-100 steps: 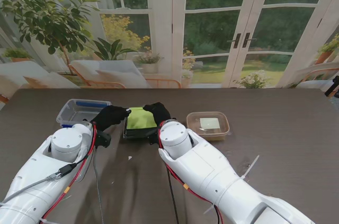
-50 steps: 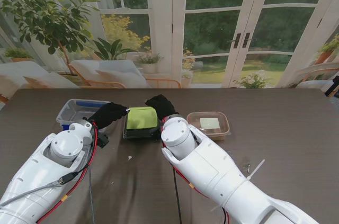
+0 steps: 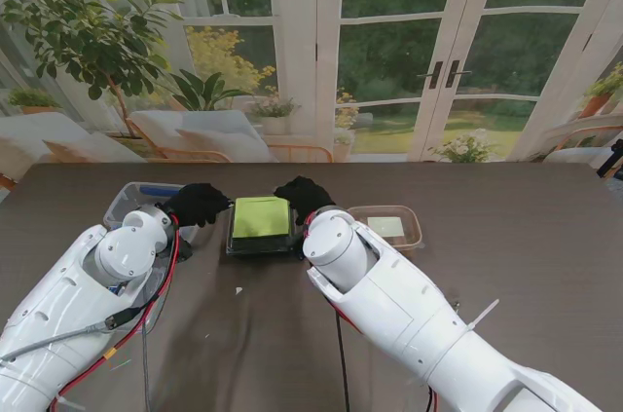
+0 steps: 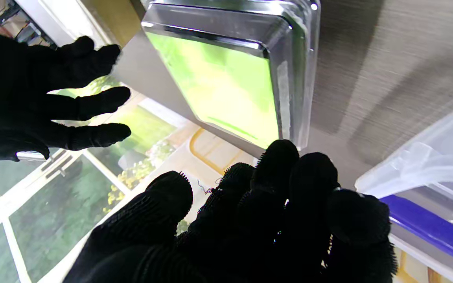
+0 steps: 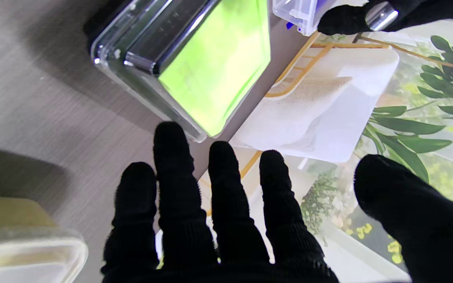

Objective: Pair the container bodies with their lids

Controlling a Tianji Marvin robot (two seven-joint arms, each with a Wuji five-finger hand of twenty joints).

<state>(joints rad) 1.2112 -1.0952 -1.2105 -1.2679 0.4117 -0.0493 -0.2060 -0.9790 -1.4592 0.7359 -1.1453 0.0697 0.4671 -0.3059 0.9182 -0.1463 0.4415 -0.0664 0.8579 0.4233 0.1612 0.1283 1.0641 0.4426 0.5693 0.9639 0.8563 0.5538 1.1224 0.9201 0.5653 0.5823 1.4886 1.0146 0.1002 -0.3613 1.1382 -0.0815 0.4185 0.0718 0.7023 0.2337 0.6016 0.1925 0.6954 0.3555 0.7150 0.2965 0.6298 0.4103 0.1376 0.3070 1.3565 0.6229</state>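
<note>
Right now I have both hands flanking the green box [image 3: 260, 225], which sits in the middle of the table [image 3: 545, 266] with its clear lid [image 4: 289, 59] already on it. My left hand [image 3: 198, 204] is just to its left, my right hand [image 3: 304, 196] just to its right, and neither one touches it. On the left wrist camera the left fingers [image 4: 277, 169] are bunched close together, holding nothing; on the right wrist camera the right fingers [image 5: 171, 157] are extended and slightly apart, thumb well off to the side, also empty. I read the two hands on opposite sides as bracing the box so the lid could be seated evenly, one hand stopping it from sliding under the other.

Judging by how the lid lies flush on the rim, this pair looks done. Two containers remain: the blue tub [image 3: 131, 200] on the far left, partly behind my left arm, and the brown tub [image 3: 394, 227] on the right beside my right arm. The brown one has something pale inside, though I cannot tell whether it is a lid. I would go for one of those next.
</note>
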